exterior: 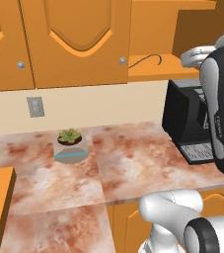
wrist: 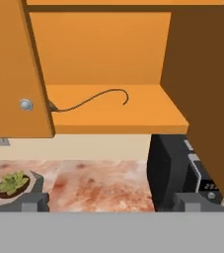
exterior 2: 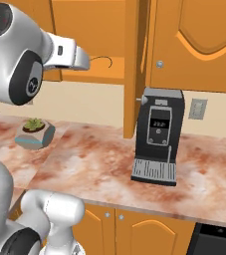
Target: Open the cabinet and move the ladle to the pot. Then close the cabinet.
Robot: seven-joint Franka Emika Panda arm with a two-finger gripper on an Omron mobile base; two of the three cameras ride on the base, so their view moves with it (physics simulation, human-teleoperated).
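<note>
Fingers before shelved ladle

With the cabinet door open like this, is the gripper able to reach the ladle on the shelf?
Probably yes. The cabinet stands open, the ladle lies alone on its bottom shelf, and the open gripper faces it with nothing between. Only the ladle's bowl end is tucked behind the neighbouring door.

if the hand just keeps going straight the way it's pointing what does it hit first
Probably the open cabinet's back wall, above the ladle lying on its shelf. The hand is open and aimed into that compartment; nothing seems to stand in between, though depth is hard to judge.
</note>
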